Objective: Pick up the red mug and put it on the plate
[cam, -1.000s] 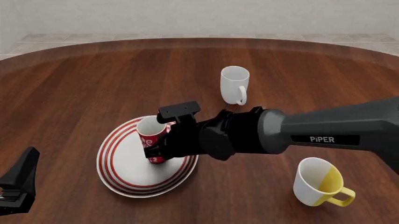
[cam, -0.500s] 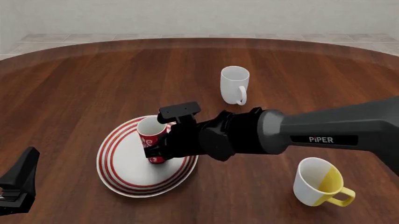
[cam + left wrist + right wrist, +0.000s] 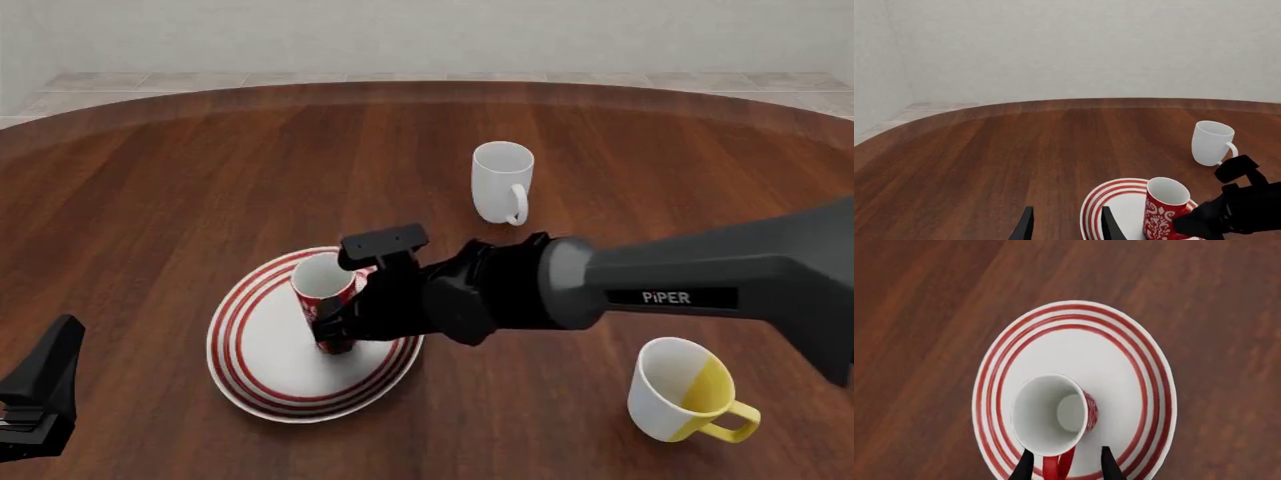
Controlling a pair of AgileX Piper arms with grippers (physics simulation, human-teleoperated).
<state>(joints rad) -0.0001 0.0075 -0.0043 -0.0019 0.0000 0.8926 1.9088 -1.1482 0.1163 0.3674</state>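
Mug and plate were already together when you paused: the red mug [image 3: 326,305] stood on the plate [image 3: 260,375], upright or close to it, its white inside facing up, set near the plate's middle as the front camera saw it. Your right gripper [image 3: 350,318] reached in from the right across the plate's edge — its two fingers straddled the mug's red handle [image 3: 1057,466], one on each side. From the right wrist camera the fingertips [image 3: 1025,466] sat just beside the handle, but whether they pressed it or only flanked it could not be told; the claw was spread wide around the handle. That same view looked nearly straight down into the mug, with the plate's red rings circling it on all sides. Your left gripper [image 3: 1066,227] hung low at the near left corner of the wooden table [image 3: 200,180], well apart from the plate, its fingers parted with nothing between them. Past the plate, toward the far side of the table, a plain white mug [image 3: 502,182] stood upright with its handle turned toward you. Near the right front edge, a white-and-yellow mug [image 3: 683,390] stood upright, its yellow handle pointing to the right, clear of your right arm [image 3: 694,285].
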